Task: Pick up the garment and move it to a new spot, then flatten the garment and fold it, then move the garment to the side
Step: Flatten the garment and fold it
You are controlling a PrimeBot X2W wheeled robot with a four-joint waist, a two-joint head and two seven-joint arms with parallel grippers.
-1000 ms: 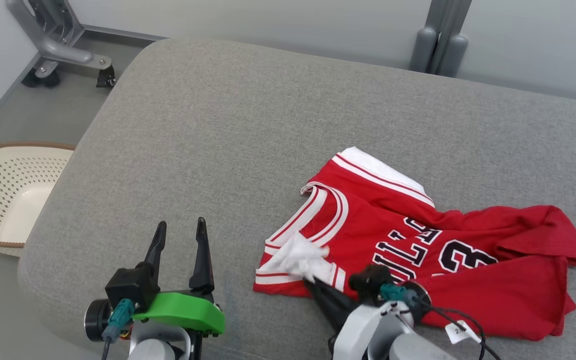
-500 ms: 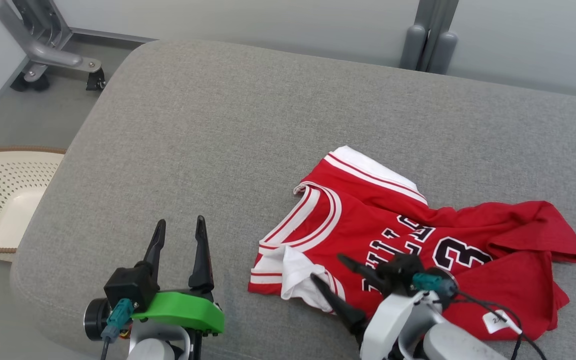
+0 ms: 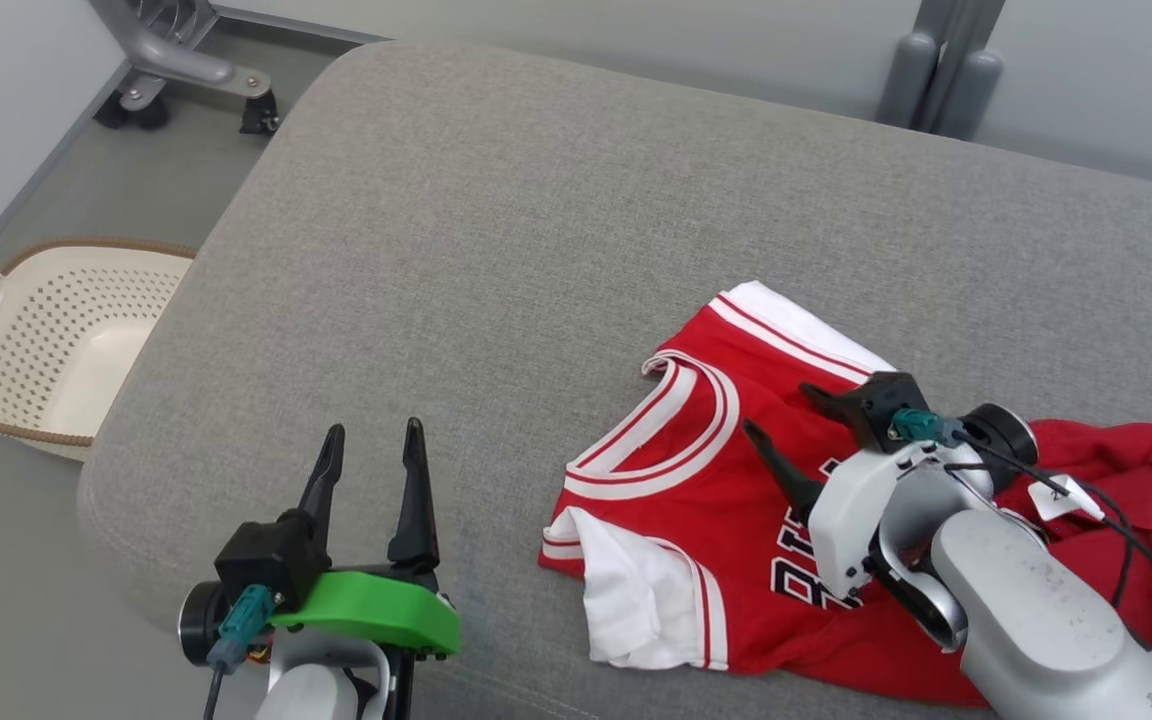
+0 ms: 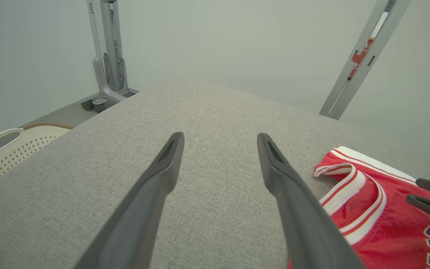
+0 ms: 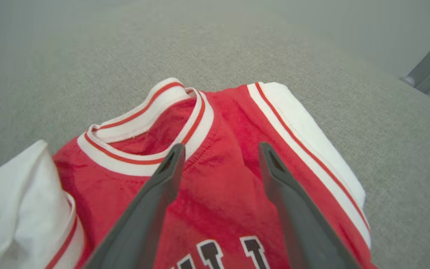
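Observation:
The garment (image 3: 706,480) is a red jersey with white trim and black lettering, lying crumpled on the grey cushioned surface (image 3: 496,250) to the right of centre. Its white sleeve lining is turned up at the near left corner. My right gripper (image 3: 778,410) hovers open over the jersey's chest just to the right of the collar, with nothing between its fingers; the right wrist view has the collar beyond that gripper (image 5: 221,146) and the red cloth (image 5: 230,179) under it. My left gripper (image 3: 374,430) stands open over bare cushion to the left of the jersey (image 4: 368,209), also empty (image 4: 219,138).
A cream perforated basket (image 3: 46,340) sits on the floor off the cushion's left edge. A grey metal frame on casters (image 3: 186,70) stands at the back left, and grey posts (image 3: 946,70) rise behind the far edge. Bare cushion spreads to the left and behind the jersey.
My right gripper has let go of the white sleeve edge, opened and moved back over the jersey's chest. The sleeve flap has dropped onto the cushion. The head camera has shifted.

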